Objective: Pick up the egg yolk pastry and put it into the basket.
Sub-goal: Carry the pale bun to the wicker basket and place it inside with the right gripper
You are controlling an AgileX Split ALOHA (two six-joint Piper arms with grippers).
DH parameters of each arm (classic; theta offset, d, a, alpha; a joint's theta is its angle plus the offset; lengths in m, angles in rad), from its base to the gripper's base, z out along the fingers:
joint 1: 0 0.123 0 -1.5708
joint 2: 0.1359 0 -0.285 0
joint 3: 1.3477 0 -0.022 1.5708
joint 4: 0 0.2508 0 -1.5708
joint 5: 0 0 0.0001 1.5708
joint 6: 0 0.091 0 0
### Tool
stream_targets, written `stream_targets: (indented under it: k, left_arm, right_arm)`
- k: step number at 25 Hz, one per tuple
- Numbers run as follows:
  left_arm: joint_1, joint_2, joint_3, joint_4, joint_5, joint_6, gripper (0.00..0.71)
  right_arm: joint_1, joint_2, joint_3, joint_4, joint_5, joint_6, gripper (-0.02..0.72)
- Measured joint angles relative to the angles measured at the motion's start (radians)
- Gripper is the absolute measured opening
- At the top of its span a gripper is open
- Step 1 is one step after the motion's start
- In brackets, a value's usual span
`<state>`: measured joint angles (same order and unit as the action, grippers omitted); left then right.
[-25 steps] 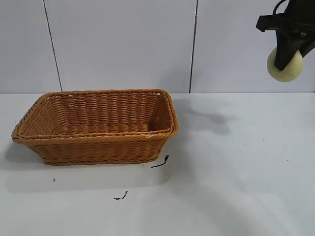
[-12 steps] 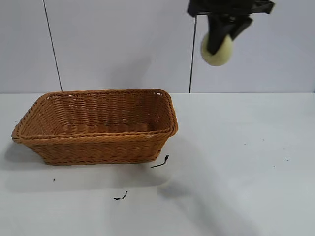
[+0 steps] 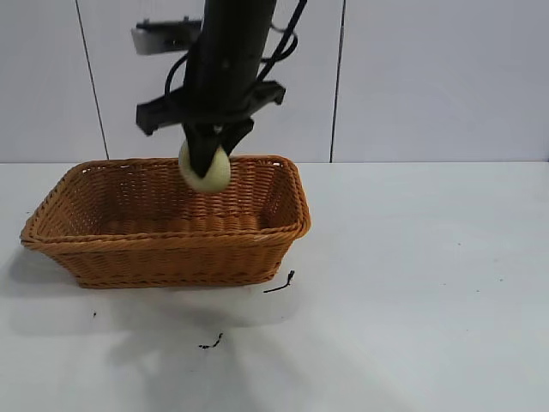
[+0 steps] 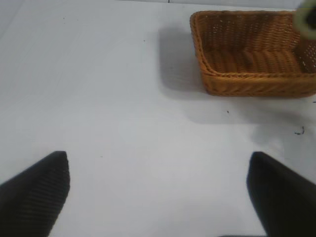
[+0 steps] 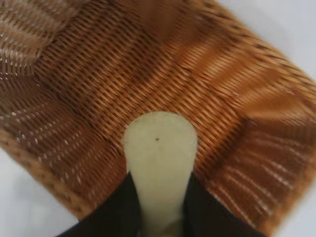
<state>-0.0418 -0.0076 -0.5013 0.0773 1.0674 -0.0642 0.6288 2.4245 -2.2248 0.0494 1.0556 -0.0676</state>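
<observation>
My right gripper (image 3: 206, 163) is shut on the pale yellow-cream egg yolk pastry (image 3: 206, 174) and holds it just above the inside of the orange-brown wicker basket (image 3: 167, 245), over its back middle part. In the right wrist view the pastry (image 5: 159, 158) sits squeezed between the two black fingers (image 5: 118, 210), with the basket's woven floor (image 5: 148, 74) right below. My left gripper (image 4: 158, 197) is open and empty over bare table, away from the basket (image 4: 252, 81).
The basket stands on a white table (image 3: 412, 283) at the left. Two small black scraps (image 3: 281, 283) lie on the table in front of it. A grey panelled wall is behind.
My right arm has swung from the upper right to the left and down, carrying the pastry to just above the basket's inside. The basket has not moved.
</observation>
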Motion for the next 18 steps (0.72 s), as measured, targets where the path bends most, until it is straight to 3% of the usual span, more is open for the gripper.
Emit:
stream_targets:
  k: [6,7,11,12,15,18]
  left_arm:
    - [0.0,0.0,0.0,0.0,0.0,0.0,0.696]
    - [0.0,0.0,0.0,0.0,0.0,0.0,0.696]
    - [0.0,0.0,0.0,0.0,0.0,0.0,0.696]
    - [0.0,0.0,0.0,0.0,0.0,0.0,0.696]
    - [0.0,0.0,0.0,0.0,0.0,0.0,0.696]
    - [0.0,0.0,0.0,0.0,0.0,0.0,0.696]
  right_arm:
    - [-0.002,0.084,0.0,-0.023,-0.081,0.0,0.132]
    - [-0.002,0.084,0.0,-0.025,-0.085,0.0,0.169]
    - [-0.002,0.072,0.0,-0.028,-0.087,-0.023,0.542]
    - [-0.002,0.065,-0.003,-0.029,-0.085,-0.027,0.604]
    - [-0.002,0.048,-0.036,-0.036,-0.061,-0.031,0.673]
    - [-0.002,0.027,-0.097,-0.042,-0.013,-0.031,0.687]
